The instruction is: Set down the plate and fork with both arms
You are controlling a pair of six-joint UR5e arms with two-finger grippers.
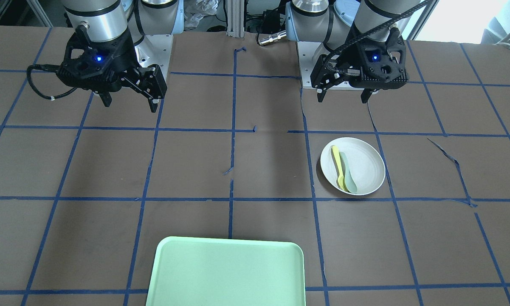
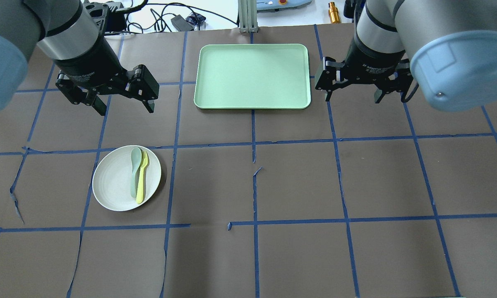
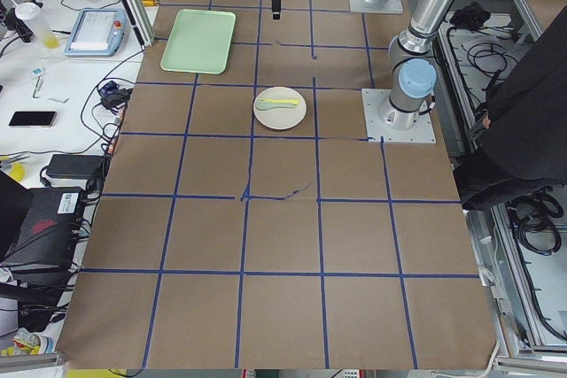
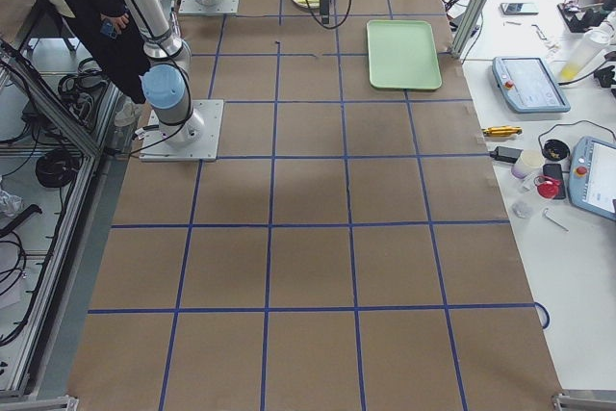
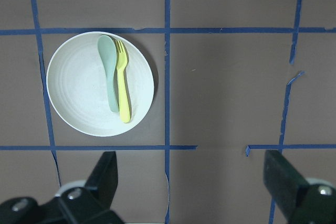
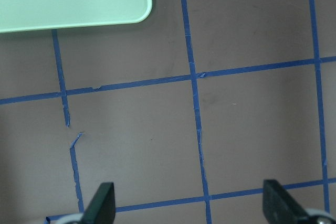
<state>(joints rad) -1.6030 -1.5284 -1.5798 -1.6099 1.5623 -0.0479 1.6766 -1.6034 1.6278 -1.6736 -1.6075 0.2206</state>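
Clock directions are read off the overhead view, with the table's middle as the hub.

- The left gripper [image 2: 125,106] hangs above the table at about 10 o'clock. Its jaws are spread wide and hold nothing.
- The plate [image 2: 112,188] sits flat on the table at roughly 8 o'clock, just toward 6 from that gripper.
- The fork [image 2: 142,182] lies on the plate's 3 o'clock side with its tines pointing to 12. A teal-grey spoon [image 2: 134,174] lies right alongside it on its 9 o'clock flank.
- The mint-green tray [image 2: 252,74] is at 12 o'clock, well apart from the plate, and nothing is on it.
- The right gripper [image 2: 352,98] hovers at about 2 o'clock, just beside the tray's 3 o'clock edge. It is also spread and empty.
- By my reckoning the job has not started: neither the plate nor the fork has been gripped, so both pickups and both placements are left. I take the tray as the target, though that is a guess.
- The table [image 2: 298,182] is covered in brown paper marked into squares with blue tape. The tape is torn and lifting in several spots.
- Around the table are workbenches with cables, a phone [image 3: 33,119] and a pendant screen [image 3: 93,31]. Someone in dark clothes [image 3: 523,130] stands behind the robot's bases.
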